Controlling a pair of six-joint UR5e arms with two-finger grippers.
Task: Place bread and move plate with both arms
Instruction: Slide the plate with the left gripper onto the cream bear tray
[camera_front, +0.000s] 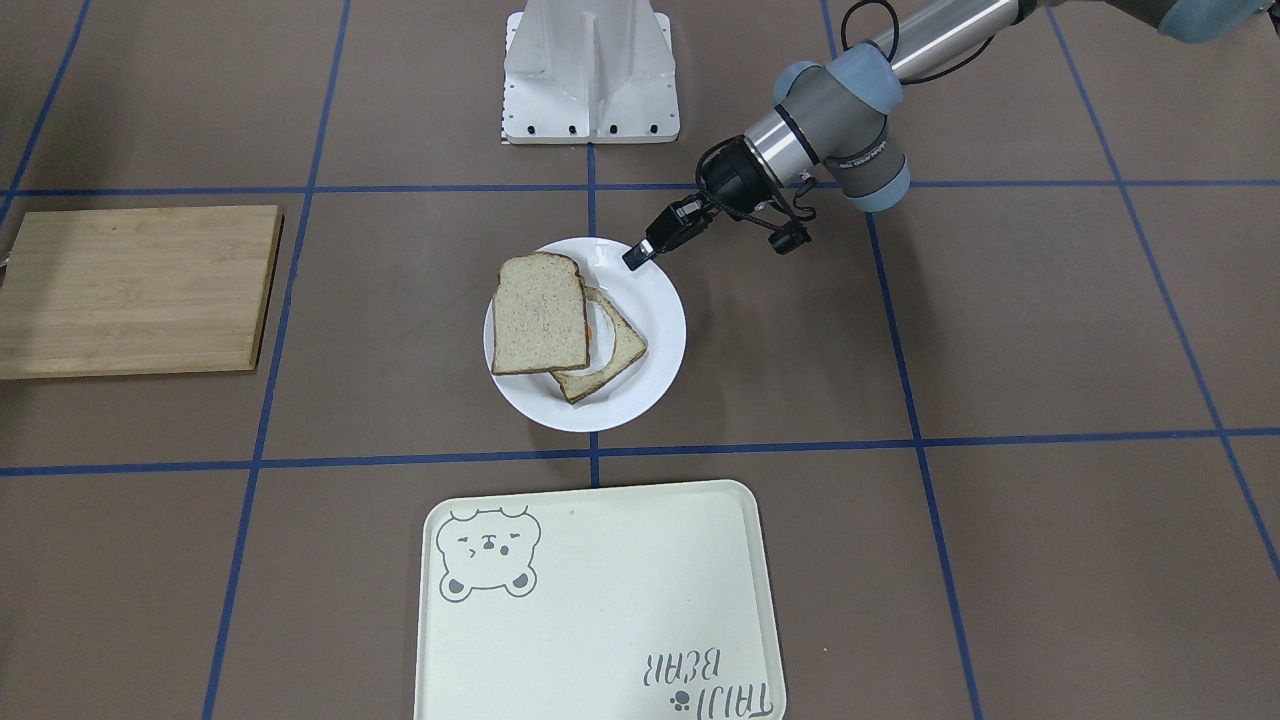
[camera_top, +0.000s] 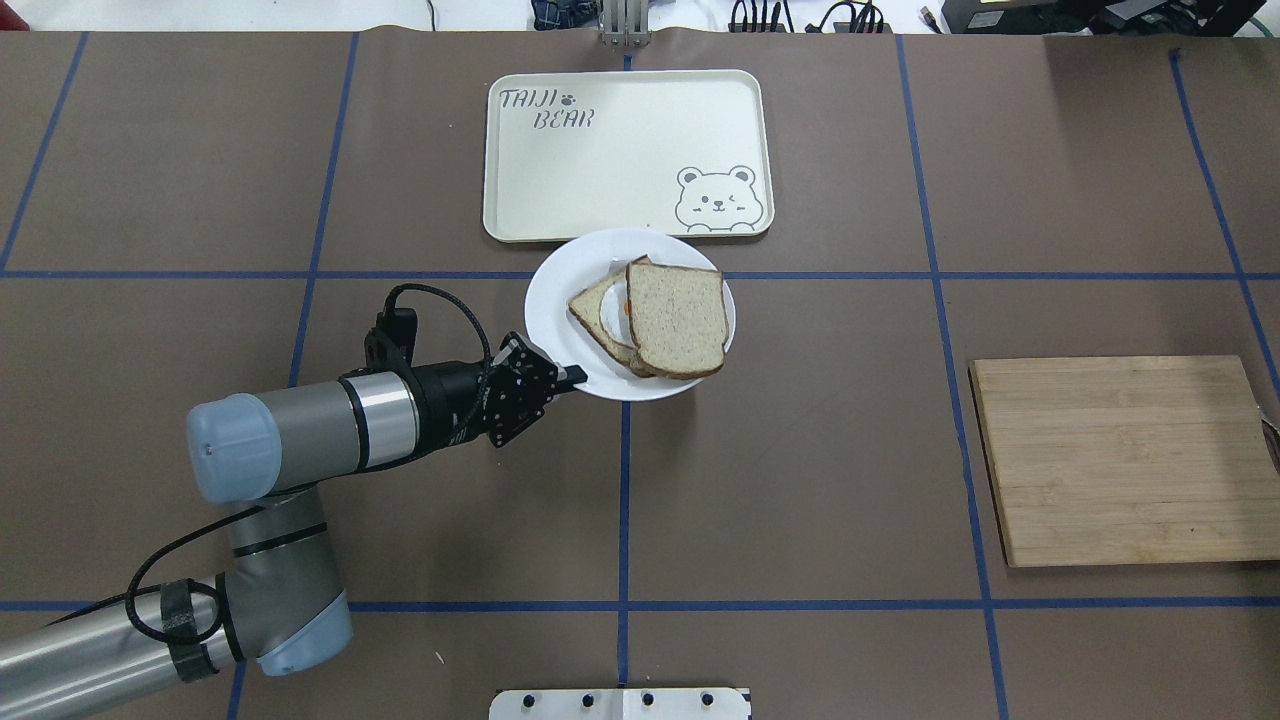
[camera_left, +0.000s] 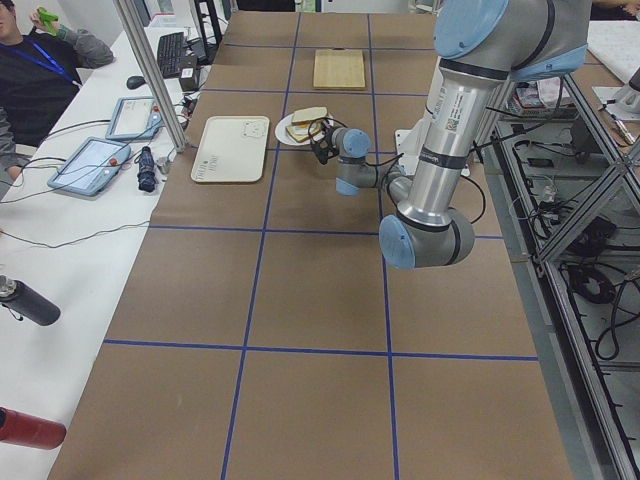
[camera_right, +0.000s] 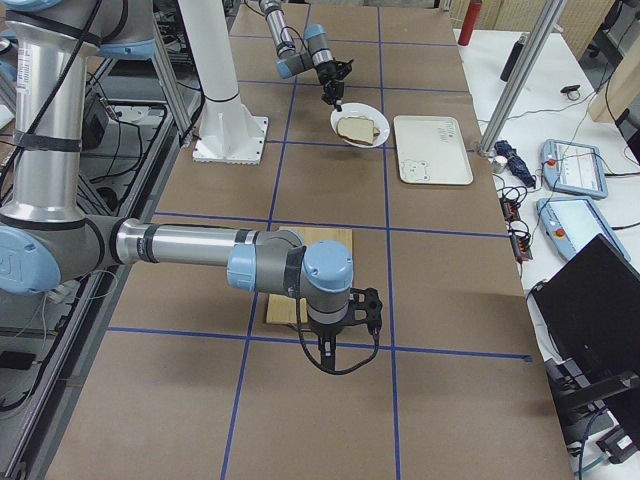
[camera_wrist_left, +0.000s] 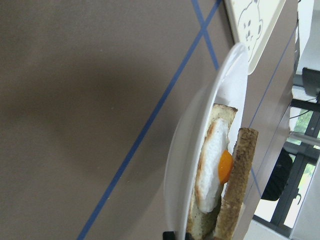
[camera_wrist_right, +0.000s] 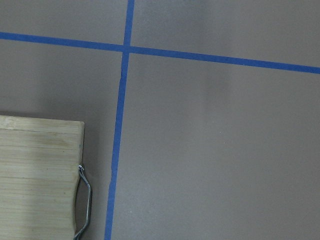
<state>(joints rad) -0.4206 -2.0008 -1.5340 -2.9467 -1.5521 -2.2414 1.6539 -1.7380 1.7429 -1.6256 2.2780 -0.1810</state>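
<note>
Bread (camera_top: 678, 318) lies atop the egg slice (camera_top: 596, 312) on the plate (camera_top: 558, 298), mid-bench, close to the tray (camera_top: 620, 170) at the edge opposite the robot; the left gripper (camera_top: 572, 376) is pinched onto the plate's robot-side rim; the right gripper (camera_right: 330, 348) hangs beside the board (camera_top: 1120, 460) toward the bench's right end, and whether its jaws are apart I cannot tell.

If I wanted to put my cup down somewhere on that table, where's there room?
The bear tray is bare, and so is the wooden board. The brown table between the plate and the board lies open too. It is crowded at the plate: the bread overlaps an egg-topped slice, and the left gripper grips the rim.
</note>
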